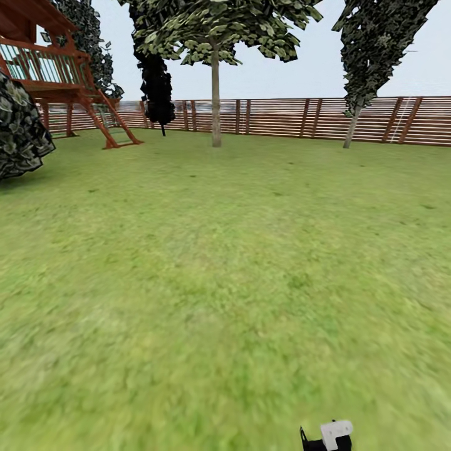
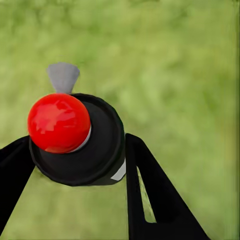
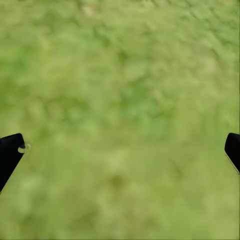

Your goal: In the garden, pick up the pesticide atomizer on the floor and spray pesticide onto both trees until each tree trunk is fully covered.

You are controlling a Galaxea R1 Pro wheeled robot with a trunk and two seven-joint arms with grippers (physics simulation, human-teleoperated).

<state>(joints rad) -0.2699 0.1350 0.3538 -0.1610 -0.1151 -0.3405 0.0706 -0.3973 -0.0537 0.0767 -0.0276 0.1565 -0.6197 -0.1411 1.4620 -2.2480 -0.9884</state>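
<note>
Left gripper (image 2: 75,160) squeezing the atomizer (image 2: 77,137) with its red top, right gripper (image 3: 120,150) spread wide over grass, maybe a tree (image 1: 215,75) far ahead.

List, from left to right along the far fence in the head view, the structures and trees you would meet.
Red-brown wooden play tower with a railing → near-black cone-shaped conifer → pale straight-trunked tree with a leafy crown → leaning thin-trunked tree with dark mottled foliage.
</note>
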